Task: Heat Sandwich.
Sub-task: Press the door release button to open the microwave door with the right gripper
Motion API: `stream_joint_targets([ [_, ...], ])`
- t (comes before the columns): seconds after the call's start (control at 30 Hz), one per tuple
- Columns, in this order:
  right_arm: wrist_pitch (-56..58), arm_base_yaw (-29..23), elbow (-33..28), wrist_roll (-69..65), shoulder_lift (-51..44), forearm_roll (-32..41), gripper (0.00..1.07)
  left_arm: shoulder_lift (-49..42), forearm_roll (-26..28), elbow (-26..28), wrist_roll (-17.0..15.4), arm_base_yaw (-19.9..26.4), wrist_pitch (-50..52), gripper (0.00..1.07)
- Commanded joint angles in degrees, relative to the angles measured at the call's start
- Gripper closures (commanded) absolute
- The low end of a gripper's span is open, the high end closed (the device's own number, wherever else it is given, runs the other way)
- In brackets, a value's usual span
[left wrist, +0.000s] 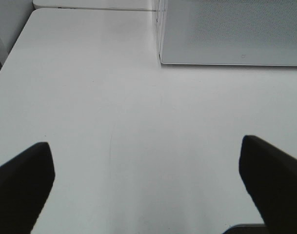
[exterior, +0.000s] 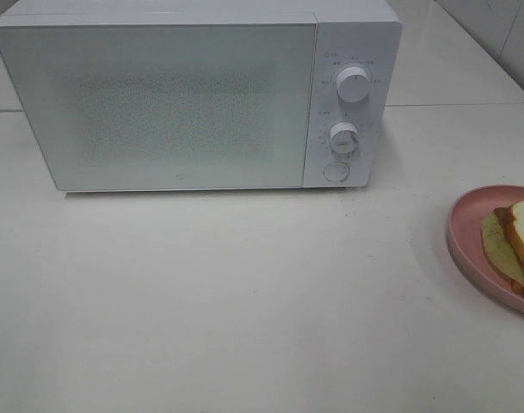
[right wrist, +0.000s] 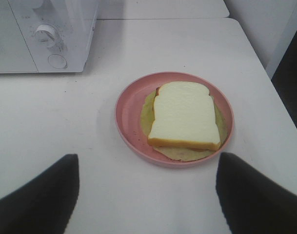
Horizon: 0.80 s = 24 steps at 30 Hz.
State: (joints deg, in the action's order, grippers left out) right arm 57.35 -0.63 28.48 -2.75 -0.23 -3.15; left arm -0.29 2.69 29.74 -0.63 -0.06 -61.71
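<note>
The sandwich, white bread with a tan crust over a pale yellow-green layer, lies on a round pink plate. In the high view the sandwich and plate sit at the table's right edge, partly cut off. A white microwave stands at the back with its door shut. My right gripper is open, its dark fingers spread short of the plate and holding nothing. My left gripper is open above bare table, in front of the microwave. Neither arm shows in the high view.
Two round dials and a round button are on the microwave's right panel. The white table runs to a seam behind the microwave and drops off at its right edge.
</note>
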Motion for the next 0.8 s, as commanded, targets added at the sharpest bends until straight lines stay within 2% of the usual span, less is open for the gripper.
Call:
stream_joint_targets([
  [0.03, -0.29, -0.06, 0.06, 0.17, -1.60, -0.29, 0.32, -1.26, 0.11, -0.17, -0.46, 0.00, 0.40, 0.09],
  [0.47, -0.29, -0.06, 0.06, 0.11, -1.32, -0.29, 0.32, -1.26, 0.11, -0.17, -0.46, 0.00, 0.40, 0.09],
  [0.8, -3.72, -0.06, 3.32, 0.17, 6.82, -0.06, 0.32, -1.26, 0.11, -0.17, -0.46, 0.00, 0.40, 0.09],
])
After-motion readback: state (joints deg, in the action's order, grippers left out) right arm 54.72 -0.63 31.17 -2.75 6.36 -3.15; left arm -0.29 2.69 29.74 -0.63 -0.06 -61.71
